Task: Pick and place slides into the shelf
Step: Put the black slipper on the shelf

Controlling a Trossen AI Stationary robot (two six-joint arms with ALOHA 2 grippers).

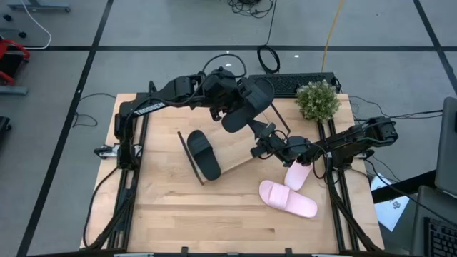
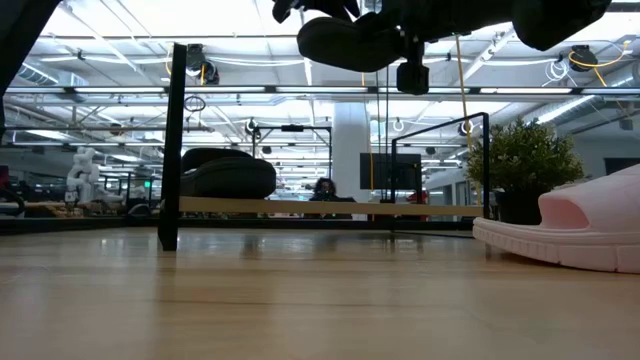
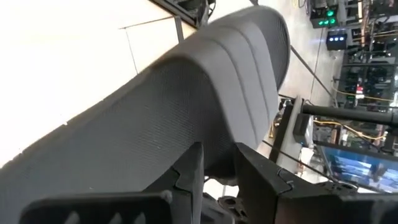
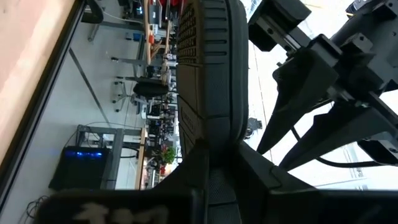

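From above, the left pincer [image 1: 239, 107] holds a black slide [image 1: 246, 106] aloft over the shelf [image 1: 239, 146], whose board already carries another black slide [image 1: 204, 153]. The right pincer [image 1: 263, 140] reaches in beneath it. Two pink slides [image 1: 289, 187] lie on the desk [image 1: 186, 214] beside the shelf.

The low view shows the raised slide well above the shelf, its top cut off.

The left wrist view shows fingers [image 3: 189, 174] pinching the slide's edge.

The right wrist view shows the right pincer's fingers [image 4: 199, 168] clamped on the same slide's sole edge.
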